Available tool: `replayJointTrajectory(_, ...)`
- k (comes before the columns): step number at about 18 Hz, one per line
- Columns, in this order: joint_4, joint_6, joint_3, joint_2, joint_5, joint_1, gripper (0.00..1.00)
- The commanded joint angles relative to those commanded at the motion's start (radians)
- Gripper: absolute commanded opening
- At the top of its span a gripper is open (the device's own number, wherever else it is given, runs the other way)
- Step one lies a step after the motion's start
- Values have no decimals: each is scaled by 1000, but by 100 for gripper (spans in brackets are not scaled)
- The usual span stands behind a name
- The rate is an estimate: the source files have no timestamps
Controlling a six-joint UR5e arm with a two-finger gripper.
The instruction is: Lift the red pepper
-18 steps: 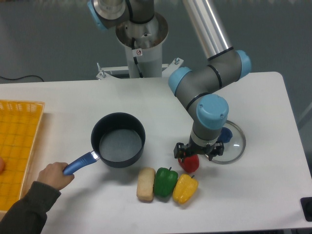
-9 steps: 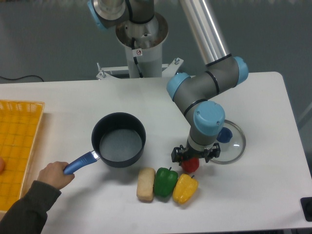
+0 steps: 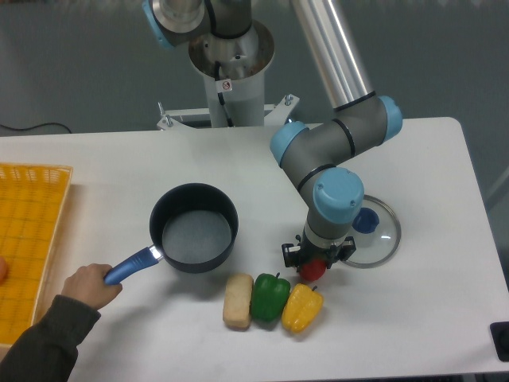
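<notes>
The red pepper [image 3: 312, 271] lies on the white table, just above the yellow pepper [image 3: 302, 308] and right of the green pepper [image 3: 269, 297]. Only its lower red part shows; the rest is hidden under my gripper. My gripper [image 3: 316, 261] points straight down over the red pepper, low at the table. Its black fingers [image 3: 289, 255] stand spread on either side of the pepper, so it looks open around it.
A dark pot [image 3: 194, 228] stands left of centre, and a person's hand [image 3: 87, 284] holds its blue handle. A beige bread piece [image 3: 237, 301] lies left of the green pepper. A glass lid with a blue knob [image 3: 374, 231] lies right of my gripper. A yellow basket [image 3: 28, 239] is at the far left.
My gripper has shifted slightly left and down over the red pepper, which now shows less. The pot, the hand and the other vegetables have not moved.
</notes>
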State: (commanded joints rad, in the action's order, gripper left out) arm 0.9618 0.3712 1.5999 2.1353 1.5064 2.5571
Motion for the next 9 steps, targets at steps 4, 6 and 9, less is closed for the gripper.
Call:
replayJointTrajectory(4, 0, 2, -2, -9, 0, 0, 32)
replayJointTrajectory(6, 2, 8, -5, -24, -2, 0, 32)
replayJointTrajectory(9, 5, 9, -12, -49, 0, 2, 32)
